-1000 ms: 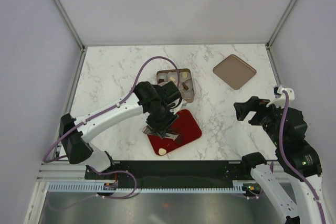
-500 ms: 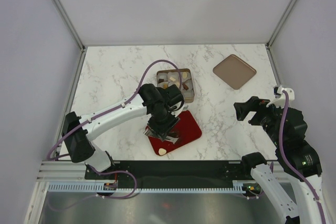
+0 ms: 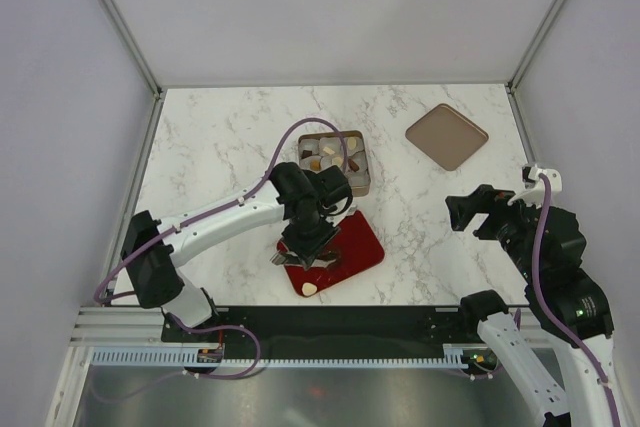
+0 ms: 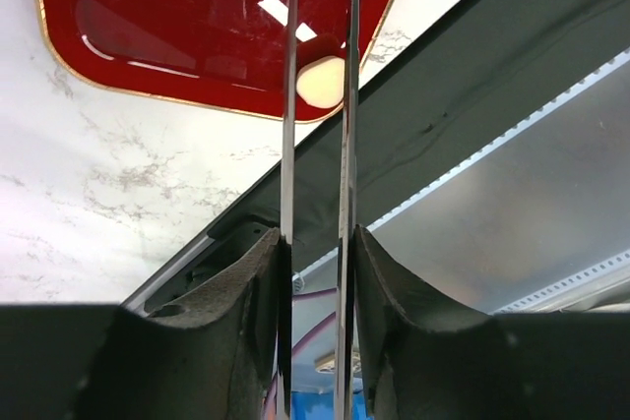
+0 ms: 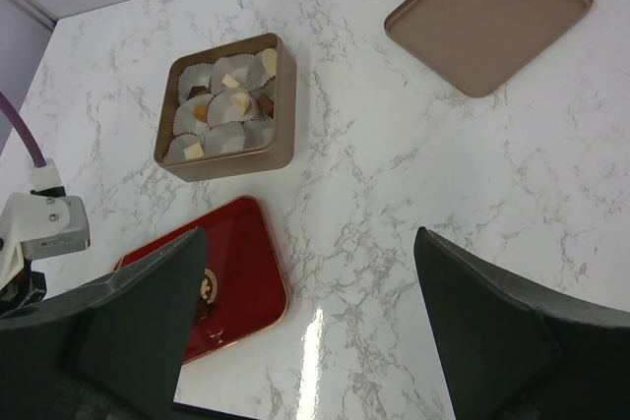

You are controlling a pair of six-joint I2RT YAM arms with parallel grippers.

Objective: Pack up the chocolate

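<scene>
- Chocolate comes first: one cream-white piece (image 4: 322, 81) lies on the red tray (image 3: 365, 242), in the tray's corner nearest the tabletop's near edge.
- The left gripper (image 4: 318, 194) hangs over the red tray, with two thin metal blades (image 4: 290, 95) running on from its fingers.
- In the left wrist view the cream-white piece shows in the gap between the blades, close to both. Neither blade touches it.
- From above, that piece lies bare on the tray, on the near side of the left gripper and not lifted.
- The left blades stand a narrow gap apart, parallel, with nothing seen clamped between them.
- A round gold-and-dark design is printed on the red tray, partly behind the left finger in the right wrist view. It is too small to make out more.
- More tan and dark pieces (image 5: 240, 100) sit in grey-white paper cups (image 5: 219, 71) inside the gold box (image 5: 281, 95). The box is just behind the tray, toward the middle of the tabletop (image 3: 210, 137).
- The box's lid (image 3: 447, 135) lies flat toward the far right corner, well apart from the box.
- The right gripper (image 5: 310, 243) is raised near the tabletop's right edge, its fingers spread wide and holding nothing, well apart from all the chocolate.
</scene>
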